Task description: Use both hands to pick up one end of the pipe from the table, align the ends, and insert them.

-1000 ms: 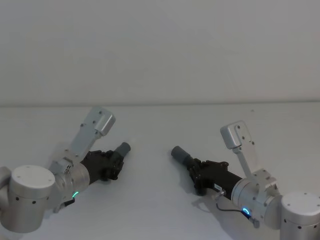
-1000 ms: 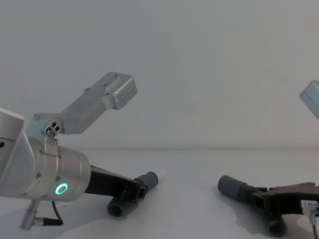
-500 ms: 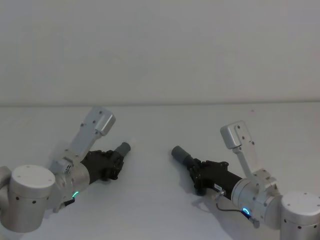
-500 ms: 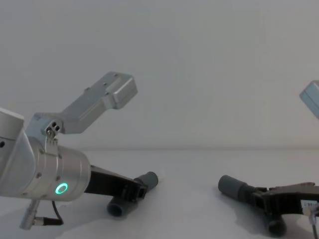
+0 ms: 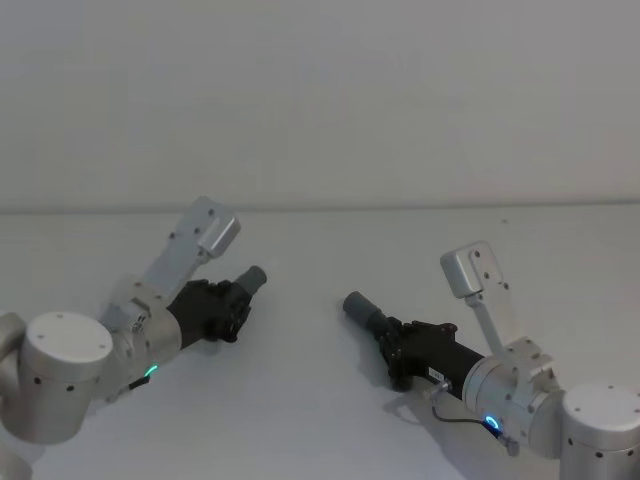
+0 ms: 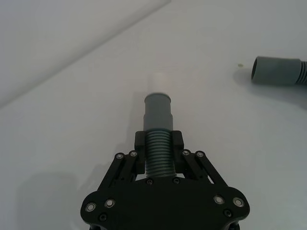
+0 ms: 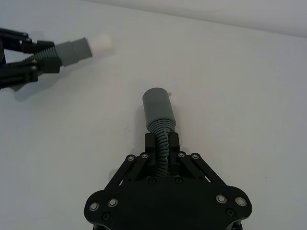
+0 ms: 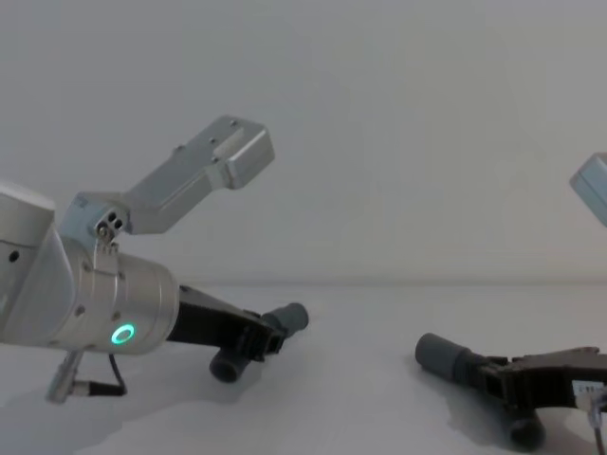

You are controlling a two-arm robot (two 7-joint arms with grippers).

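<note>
Left black gripper (image 6: 158, 154): fingers (image 6: 139, 143) clamp ribbed grey plug pipe (image 6: 158, 111), white tip (image 6: 161, 79) faint against matte white surface (image 6: 72, 124). Right black gripper (image 7: 160, 143): fingers (image 7: 173, 142) clamp grey socket pipe (image 7: 158, 106).

Setting. A plain, matte white surface (image 5: 300, 420) spans the foreground from left to right. Its far edge meets a bare, pale grey wall (image 5: 320, 100) along one straight horizontal line. Lighting is soft and even, casting only faint, diffuse shadows on the surface.
</note>
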